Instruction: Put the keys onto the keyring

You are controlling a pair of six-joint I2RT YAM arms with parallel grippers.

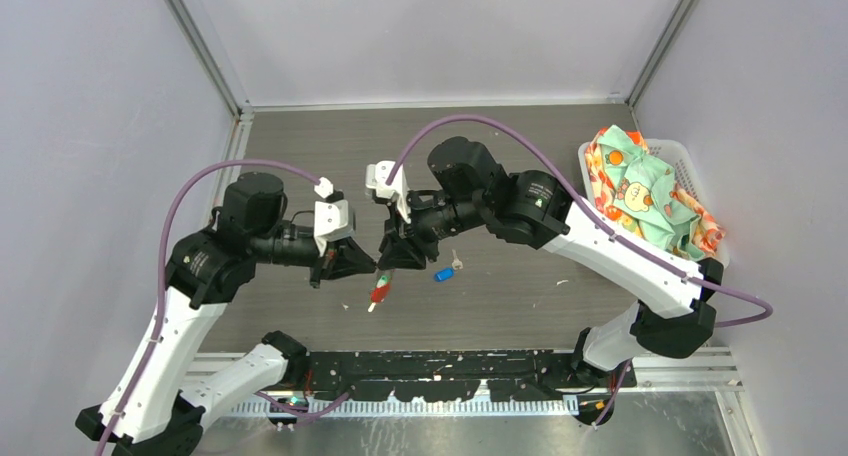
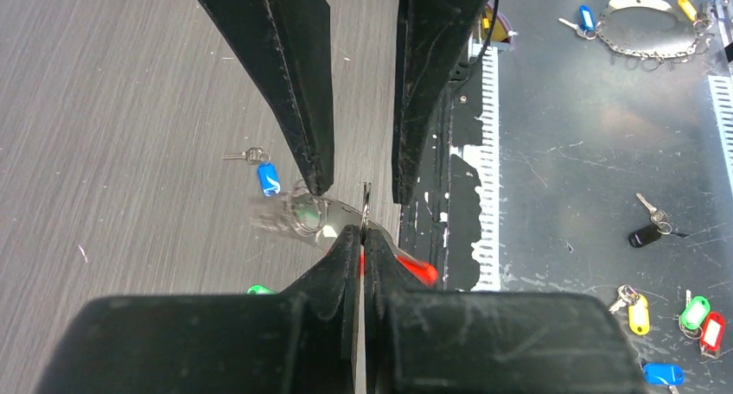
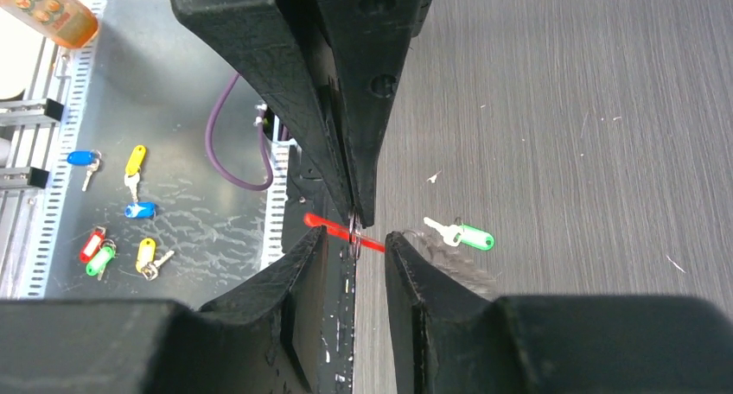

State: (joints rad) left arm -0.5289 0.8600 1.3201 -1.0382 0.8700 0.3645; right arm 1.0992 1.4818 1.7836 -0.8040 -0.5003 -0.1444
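- The keyring [image 1: 379,294] is held above the bench [image 1: 520,301] between the two hands, its red tab pointing toward the near edge.
- The left hand [image 2: 362,235] is pressed together on its thin metal ring.
- The right hand [image 3: 356,237], spread and empty, faces it tip to tip.
- The blue key [image 1: 443,274] lies on the bench just beside the right hand, so the right arm is nearer.
- The green key [image 3: 468,237] is close by; I cannot tell whether it is threaded.

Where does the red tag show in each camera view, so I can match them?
Top external: red tag mid-frame, hanging just below the left gripper.
Left wrist: the tag low, right of centre, peeking out beside the left gripper.
Right wrist: the tag a thin red strip at centre, crossing the left gripper tip.
Shared landmark: the shut left gripper's tip.
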